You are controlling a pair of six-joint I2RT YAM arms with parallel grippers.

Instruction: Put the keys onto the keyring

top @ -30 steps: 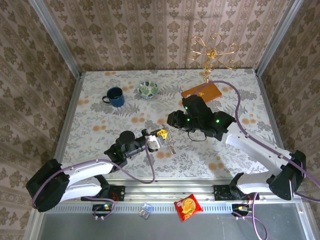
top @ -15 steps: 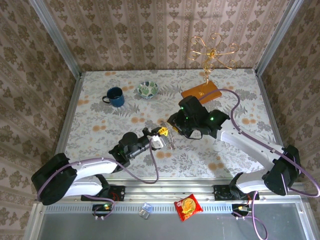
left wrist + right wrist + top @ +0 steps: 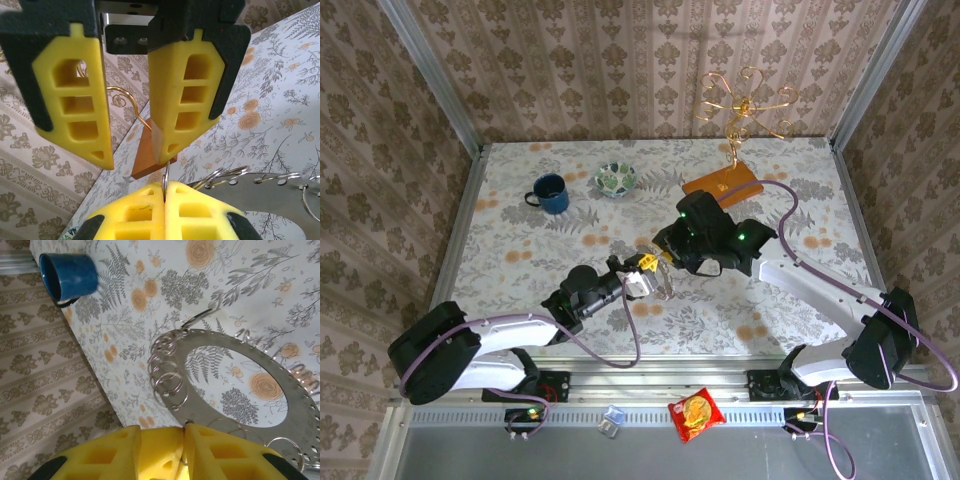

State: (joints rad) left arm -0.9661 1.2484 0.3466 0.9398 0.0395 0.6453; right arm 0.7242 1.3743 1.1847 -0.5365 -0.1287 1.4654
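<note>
The keyring (image 3: 165, 181), a thin steel ring, stands on edge between the yellow pads of my left gripper (image 3: 165, 187), which is shut on it. My right gripper (image 3: 135, 157) hangs just beyond, jaws apart, and one of its fingers (image 3: 186, 95) touches the ring's top. From above, the left gripper (image 3: 645, 268) and right gripper (image 3: 666, 256) meet tip to tip at mid-table. In the left wrist view, my right gripper (image 3: 162, 432) straddles the left pads. A steel disc (image 3: 240, 390) carrying several rings lies under them. The keys are out of view.
A blue mug (image 3: 550, 193) and a patterned bowl (image 3: 616, 179) stand at the back left. A gold wire stand (image 3: 745, 100) on an orange wooden base (image 3: 725, 183) is at the back right. A red snack packet (image 3: 695, 413) lies on the front rail.
My right gripper has turned beside the left gripper's tips, and its jaws have narrowed. The left arm has reached slightly forward, still shut on the ring.
</note>
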